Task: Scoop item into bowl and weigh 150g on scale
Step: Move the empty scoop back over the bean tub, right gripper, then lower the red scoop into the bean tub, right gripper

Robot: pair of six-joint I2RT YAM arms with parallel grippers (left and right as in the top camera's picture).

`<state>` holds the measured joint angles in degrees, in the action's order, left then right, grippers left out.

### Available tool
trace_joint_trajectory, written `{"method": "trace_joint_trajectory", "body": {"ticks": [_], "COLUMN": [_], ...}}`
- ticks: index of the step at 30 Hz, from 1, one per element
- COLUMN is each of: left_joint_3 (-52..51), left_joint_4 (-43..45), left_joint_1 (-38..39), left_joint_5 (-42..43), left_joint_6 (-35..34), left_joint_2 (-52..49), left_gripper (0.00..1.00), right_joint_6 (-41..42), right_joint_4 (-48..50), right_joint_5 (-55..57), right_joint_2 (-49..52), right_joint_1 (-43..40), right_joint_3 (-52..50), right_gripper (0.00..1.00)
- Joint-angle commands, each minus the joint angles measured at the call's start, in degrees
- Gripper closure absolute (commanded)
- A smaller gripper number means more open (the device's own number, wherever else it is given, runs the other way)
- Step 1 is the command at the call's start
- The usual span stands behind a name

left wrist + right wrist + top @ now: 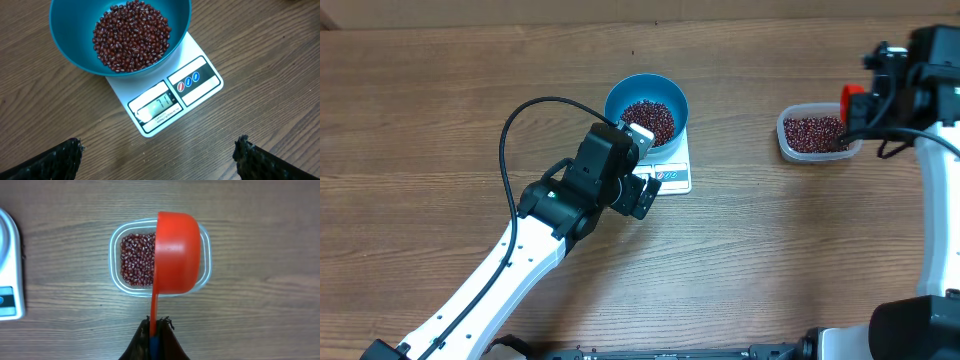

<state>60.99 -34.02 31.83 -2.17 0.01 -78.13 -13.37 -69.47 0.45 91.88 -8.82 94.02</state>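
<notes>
The blue bowl stands on the white scale and holds a heap of dark red beans. The display reads 71. My left gripper hangs open just in front of the scale, with nothing between its fingers. My right gripper is shut on the handle of a red scoop. The scoop hovers over a clear tub of more beans. What the scoop holds is hidden.
The scale's corner shows at the left edge of the right wrist view. The left arm's black cable loops over the wooden table. The right arm's base stands at the front right.
</notes>
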Motion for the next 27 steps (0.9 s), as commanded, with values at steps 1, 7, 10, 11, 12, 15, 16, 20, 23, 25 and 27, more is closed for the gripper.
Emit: {"method": "trace_joint_trajectory", "body": {"ticks": [1,7,10,11,12,15,16,20,23,25,27], "left_joint_3": [-0.2,-0.2,-0.2,-0.2,-0.2,-0.2,-0.2,-0.2,-0.2,-0.2,-0.2], "left_joint_4": [0.2,0.2,0.2,0.2,0.2,0.2,0.2,0.2,0.2,0.2,0.2], "left_joint_1": [-0.2,-0.2,-0.2,-0.2,-0.2,-0.2,-0.2,-0.2,-0.2,-0.2,-0.2], "left_joint_5": [0.3,0.3,0.3,0.3,0.3,0.3,0.3,0.3,0.3,0.3,0.3], "left_joint_6": [0.7,0.7,0.7,0.7,0.7,0.7,0.7,0.7,0.7,0.7,0.7], "left_joint_2": [-0.3,-0.3,-0.3,-0.3,-0.3,-0.3,-0.3,-0.3,-0.3,-0.3,-0.3], "left_gripper": [0.01,0.01,0.0,0.0,0.01,0.0,0.0,0.0,0.0,0.0,0.0], "right_joint_6": [-1.9,-1.9,-1.9,-1.9,-1.9,-1.9,-1.9,-1.9,-2.2,-2.3,-2.6], "right_joint_4": [0.3,-0.8,0.0,0.1,0.2,0.2,0.3,1.2,2.1,2.1,2.2], "right_joint_5": [8.2,9.2,9.1,9.2,9.2,9.2,9.2,9.2,11.5,14.0,14.5], "right_joint_2": [-0.2,5.2,7.8,8.9,9.7,11.6,12.3,12.9,12.9,12.9,12.9], "right_joint_1": [3.2,3.8,3.8,3.8,3.8,3.8,3.8,3.8,3.7,3.7,3.6], "right_joint_3": [1.2,-0.2,-0.2,-0.2,-0.2,-0.2,-0.2,-0.2,-0.2,-0.2,-0.2], "right_gripper": [0.96,0.96,0.96,0.96,0.96,0.96,0.96,0.96,0.96,0.96,0.96]}}
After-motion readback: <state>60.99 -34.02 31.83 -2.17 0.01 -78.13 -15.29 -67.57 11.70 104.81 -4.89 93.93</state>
